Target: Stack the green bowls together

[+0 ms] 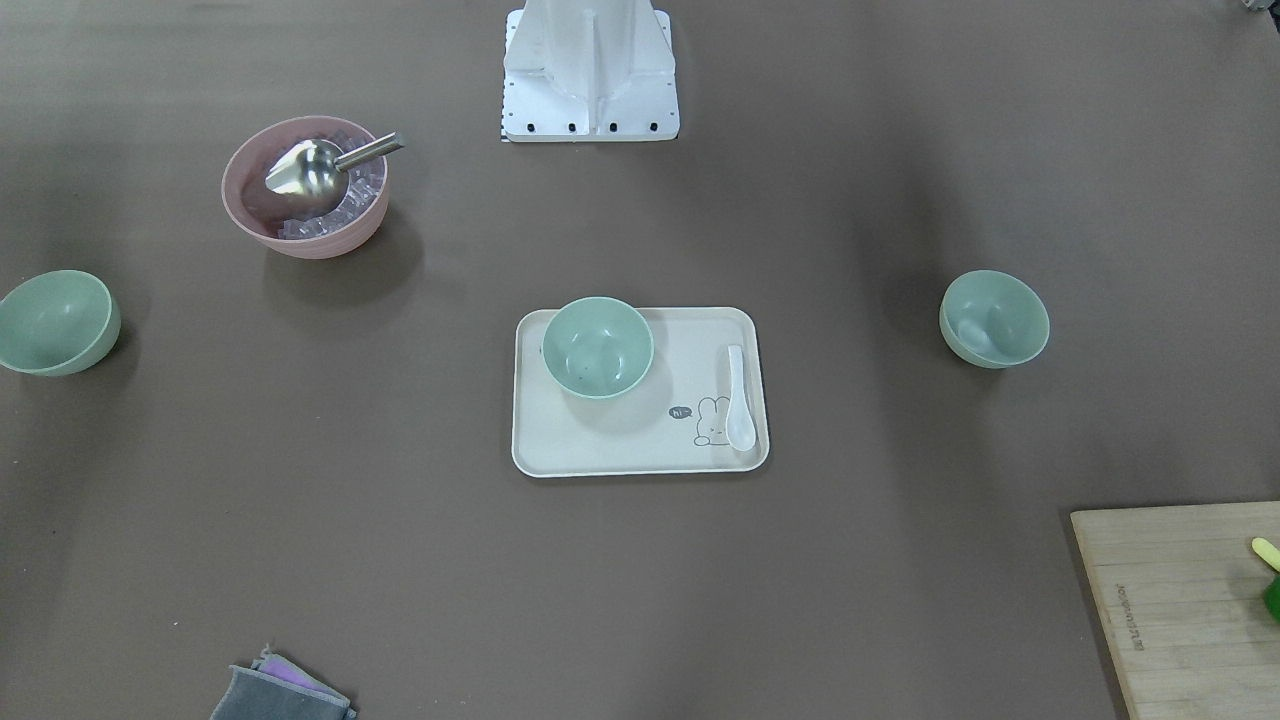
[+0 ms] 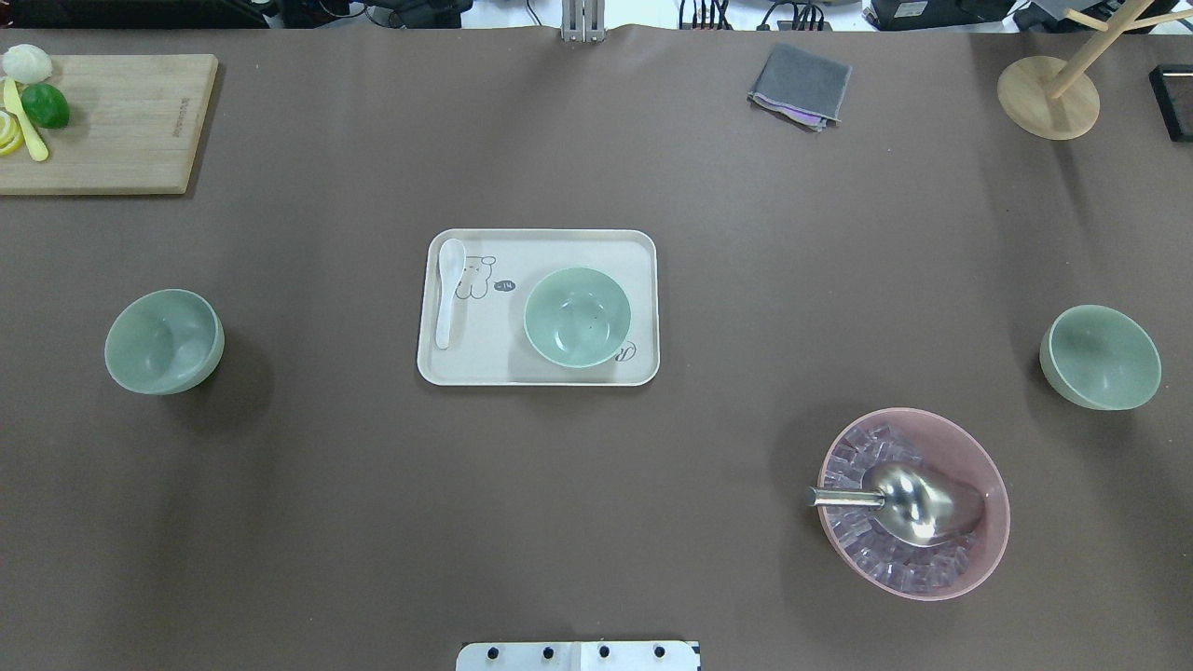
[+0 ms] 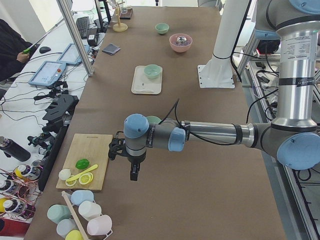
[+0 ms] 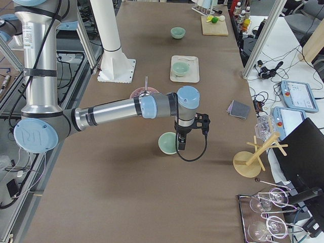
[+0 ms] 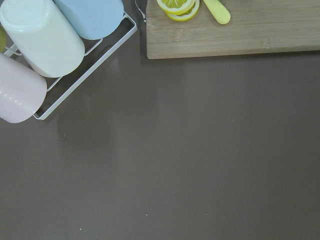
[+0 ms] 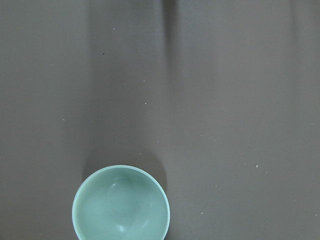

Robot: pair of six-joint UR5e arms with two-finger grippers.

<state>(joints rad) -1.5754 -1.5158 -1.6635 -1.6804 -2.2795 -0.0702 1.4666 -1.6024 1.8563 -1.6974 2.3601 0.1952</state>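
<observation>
Here, stacking apparently unstarted: overhead, left bowl (image 2: 163, 341), centre bowl (image 2: 577, 317) on tray (image 2: 541, 244), right bowl (image 2: 1102, 357), well apart. Left gripper (image 3: 135, 173), right gripper (image 4: 180, 144): open or closed, impossible to tell. Next, likely: grasping one rim.

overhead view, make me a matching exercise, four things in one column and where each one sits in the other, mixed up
Things:
1. middle pale mint-green round bowl
2. shiny metal scoop
3. round green lime
4. folded grey cloth

Places:
A. on the wooden cutting board
B. straight on the bare brown table
C. in the pink round bowl of ice
D. on the cream rectangular tray

Pairs: 1-D, 2-C, 3-A, 4-B
</observation>
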